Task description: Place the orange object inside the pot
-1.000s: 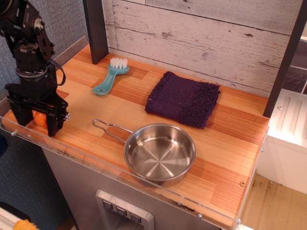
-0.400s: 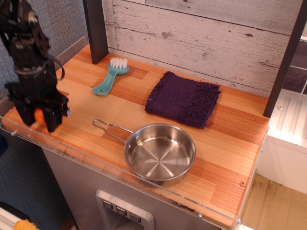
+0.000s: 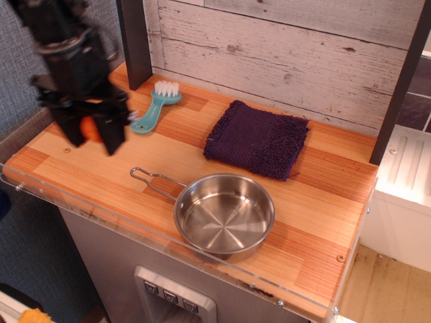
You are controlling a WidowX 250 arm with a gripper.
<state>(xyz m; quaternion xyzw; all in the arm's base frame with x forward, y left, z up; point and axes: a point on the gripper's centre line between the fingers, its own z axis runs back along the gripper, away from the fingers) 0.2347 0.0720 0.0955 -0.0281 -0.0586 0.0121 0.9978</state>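
My black gripper point(image 3: 91, 138) is raised above the left part of the wooden counter and is shut on the orange object point(image 3: 90, 128), a small glossy orange toy fruit held between the fingers. The pot point(image 3: 224, 214), a shallow shiny steel pan with a thin wire loop handle point(image 3: 149, 177), sits empty near the front edge, to the right of and below the gripper. The gripper and arm look blurred.
A teal brush point(image 3: 154, 108) with white bristles lies at the back, just right of the gripper. A dark purple cloth point(image 3: 258, 138) lies behind the pot. A dark post point(image 3: 135, 40) stands at the back left. A clear guard rail point(image 3: 101, 219) runs along the front edge.
The gripper has lifted off the front left corner of the counter and moved up and to the right toward the brush, carrying the orange object. The pot, brush and cloth have not moved.
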